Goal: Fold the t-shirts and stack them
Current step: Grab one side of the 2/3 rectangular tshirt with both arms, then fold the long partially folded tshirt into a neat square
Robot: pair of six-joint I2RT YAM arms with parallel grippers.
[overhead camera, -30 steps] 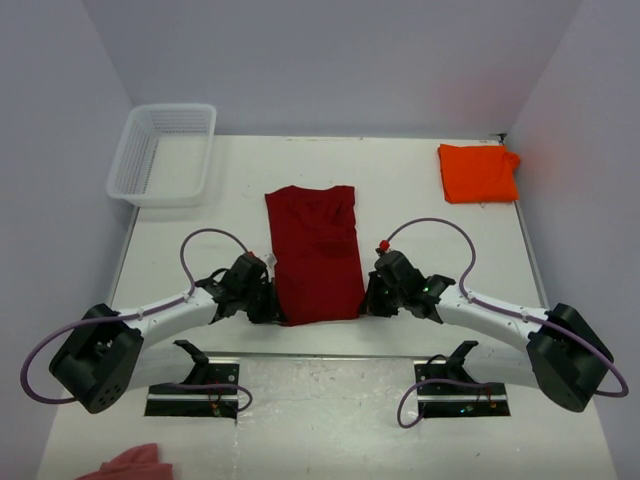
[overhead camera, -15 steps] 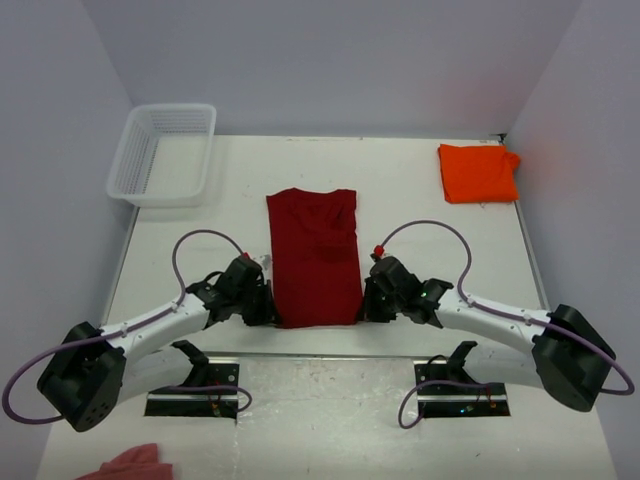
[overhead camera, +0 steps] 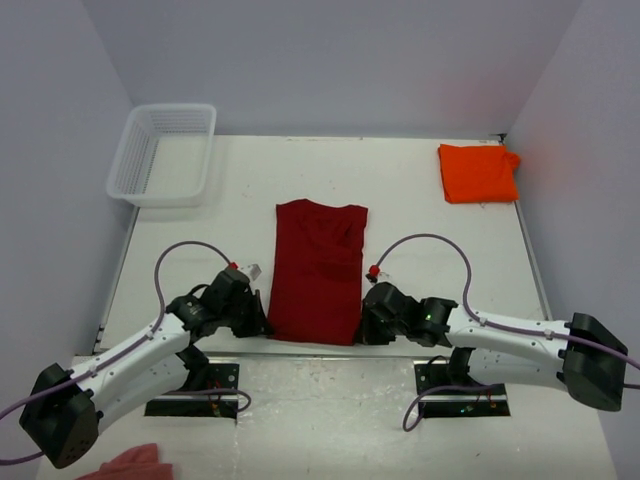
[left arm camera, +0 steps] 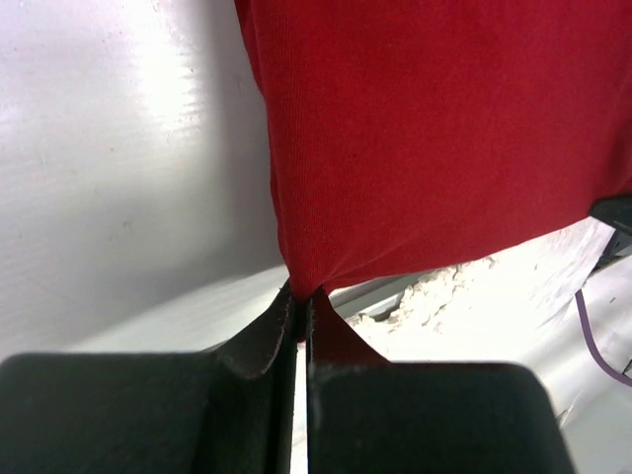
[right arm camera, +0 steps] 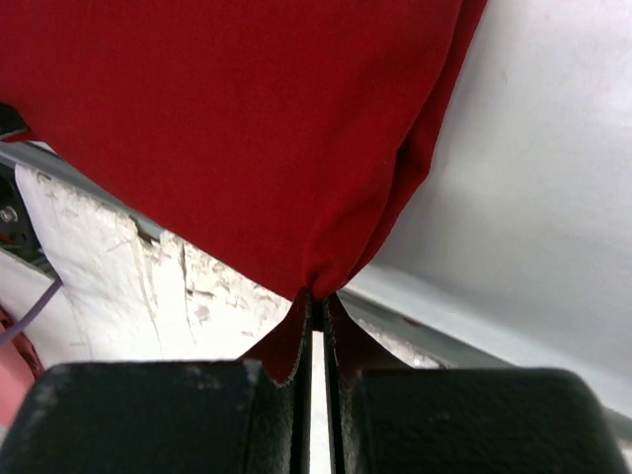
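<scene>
**Two-finger hold: left gripper (left arm camera: 301,296) and right gripper (right arm camera: 318,296) clamped on the dark crimson red cloth t-shirt (overhead camera: 318,270)**

Both pairs of jaws are seen pressed together, and a small tuck of crimson cloth is pinched at each set of tips. One near corner of the hem is held by each gripper. The shirt is spread as a long narrow panel ahead of the fingertips. It spans the gap between the two grippers, with its collar end farthest from them. The held hem lies at the near edge of the white table (overhead camera: 420,230).

The bright orange cloth t-shirt (overhead camera: 478,172), a small folded rectangle, is found far ahead of the right gripper and off to its outer side, well apart from it. A white plastic mesh basket (overhead camera: 128,165) stands far ahead of the left gripper, to its outer side.

Several risks are judged from this hold:
- Only a little cloth is caught at each tip, so a corner could be pulled free by a quick lift.
- The panel appears to be layered, and it cannot be told whether every layer is gripped. Lower layers could be left behind and the fold spoiled.
- A skewed crease would be produced if the two arms were raised or advanced unevenly.
- The hem could be snagged if it were dragged over the table edge.
</scene>
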